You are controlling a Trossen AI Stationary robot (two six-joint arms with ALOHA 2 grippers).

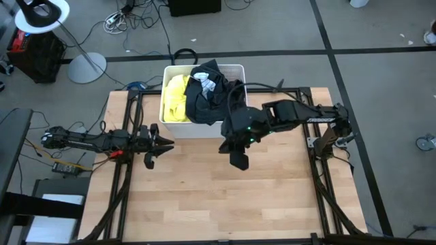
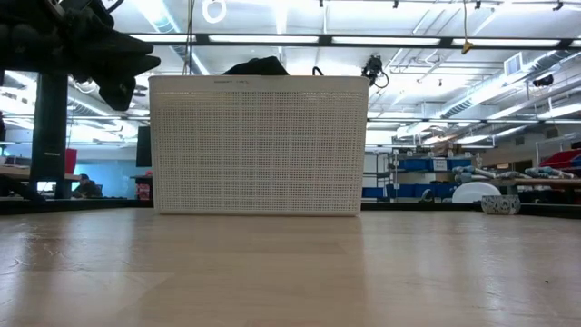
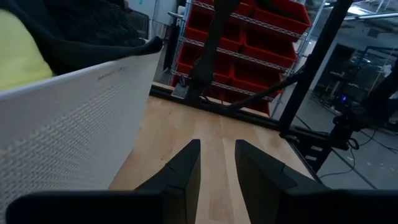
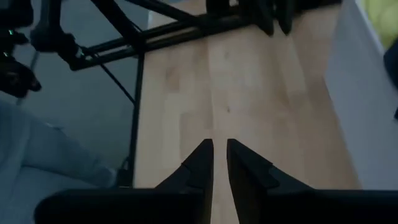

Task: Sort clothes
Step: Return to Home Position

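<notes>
A white bin (image 1: 235,68) stands at the table's far middle. In it lie a yellow garment (image 1: 176,95) and a black garment (image 1: 208,95); the black one bulges above the near rim. The black garment peeks over the bin (image 2: 259,145) in the low view (image 2: 257,65). My left gripper (image 1: 167,143) hovers just left of the bin's near left corner, open and empty (image 3: 217,146). My right gripper (image 1: 231,151) hovers in front of the bin's near right corner, tipped down, empty, with its fingers a narrow gap apart (image 4: 219,144).
Bare wooden tabletop (image 1: 204,197) stretches from the bin to the near edge. Black frame rails (image 1: 122,170) run along the table's left and right sides. The bin wall (image 3: 74,118) stands close beside my left gripper.
</notes>
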